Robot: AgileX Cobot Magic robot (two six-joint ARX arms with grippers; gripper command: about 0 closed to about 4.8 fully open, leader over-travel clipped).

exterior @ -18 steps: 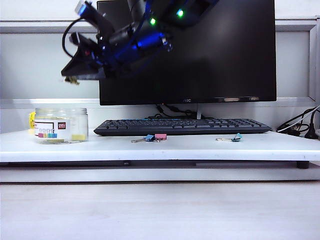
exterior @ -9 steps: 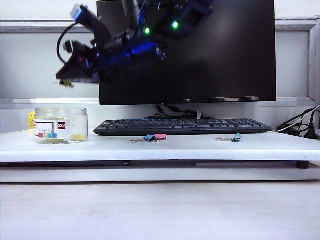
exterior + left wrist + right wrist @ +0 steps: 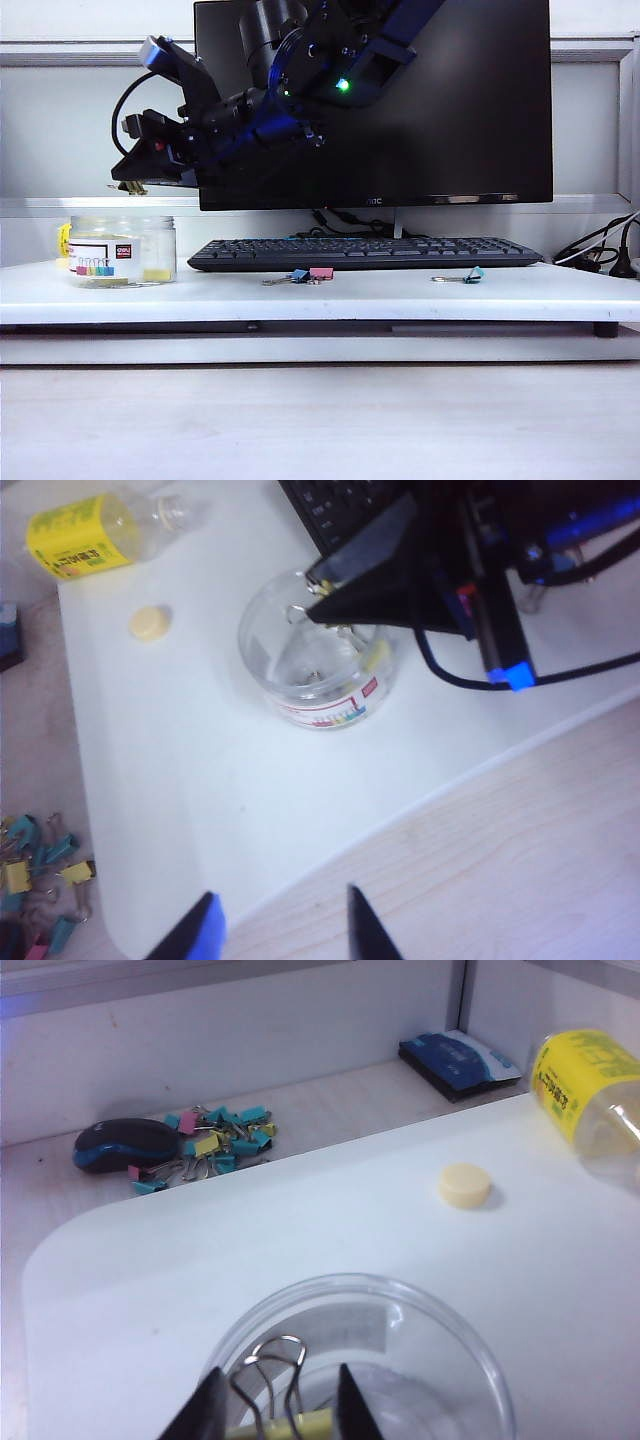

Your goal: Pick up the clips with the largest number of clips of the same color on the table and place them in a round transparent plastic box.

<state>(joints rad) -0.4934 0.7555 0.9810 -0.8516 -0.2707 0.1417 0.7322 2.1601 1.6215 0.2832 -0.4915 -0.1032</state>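
Exterior view first. Squat clear round plastic jar (image 3: pixel 122 250) with a white-and-red label at the left end of the white table (image 3: pixel 330 296), a flat yellow shape showing inside it through the wall. Straight above the jar, the right gripper (image 3: pixel 130 184), black, on its blue-lit arm reaching across from the right, nipping a small yellow binder clip (image 3: pixel 128 187) well clear of the rim. Right of the jar, in front of the black keyboard (image 3: pixel 365 252), a blue clip (image 3: pixel 298 276) touching a pink clip (image 3: pixel 321 273); farther right again, a teal clip (image 3: pixel 473 274) alone. Left gripper nowhere to be found here.

Over to the left wrist view. Looking down on the jar from high up; left gripper (image 3: pixel 280 930) well apart from it, jaws parted, nothing between them. Right gripper's black wedge over the jar's mouth with the yellow clip at its tip. Beyond the jar, a small pale yellow bottle cap (image 3: pixel 149 623) and a yellow-labelled clear bottle (image 3: pixel 95 530) lying down.

Right wrist view now. Fingers (image 3: pixel 204 1408) narrowed onto the yellow clip, silver wire handles sticking up, directly over the jar's open mouth. Cap and bottle beyond the jar; off the table, a heap of mixed coloured clips (image 3: pixel 215 1143) beside a dark computer mouse (image 3: pixel 125 1144).
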